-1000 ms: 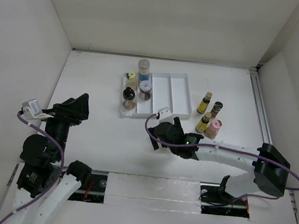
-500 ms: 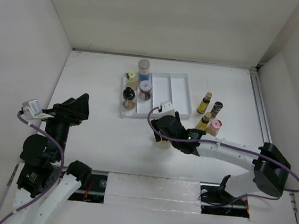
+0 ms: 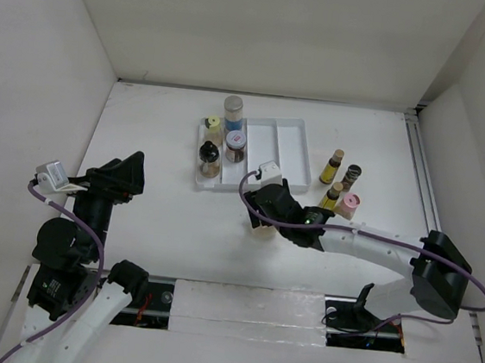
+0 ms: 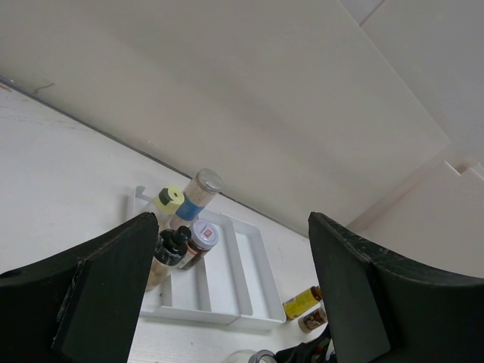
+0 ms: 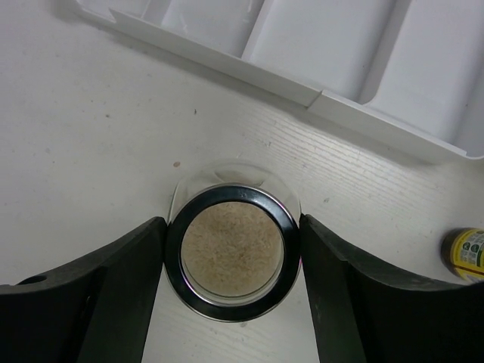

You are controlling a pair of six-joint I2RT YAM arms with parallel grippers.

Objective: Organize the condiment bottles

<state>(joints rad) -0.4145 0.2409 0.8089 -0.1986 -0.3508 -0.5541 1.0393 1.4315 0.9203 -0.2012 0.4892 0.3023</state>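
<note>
Tan jar [image 5: 232, 261] btwn fingers of R tool [image 5: 232, 243] (both touching).

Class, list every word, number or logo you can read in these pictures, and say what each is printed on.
No text can be read.
Label on the small yellow bottle: print too blurred.
Red-and-white mark on the lid of the brown jar: too small.
On the silver-rimmed glass jar of tan powder: nothing.

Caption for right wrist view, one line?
Right gripper closing around a tan-filled jar beside the tray.
</note>
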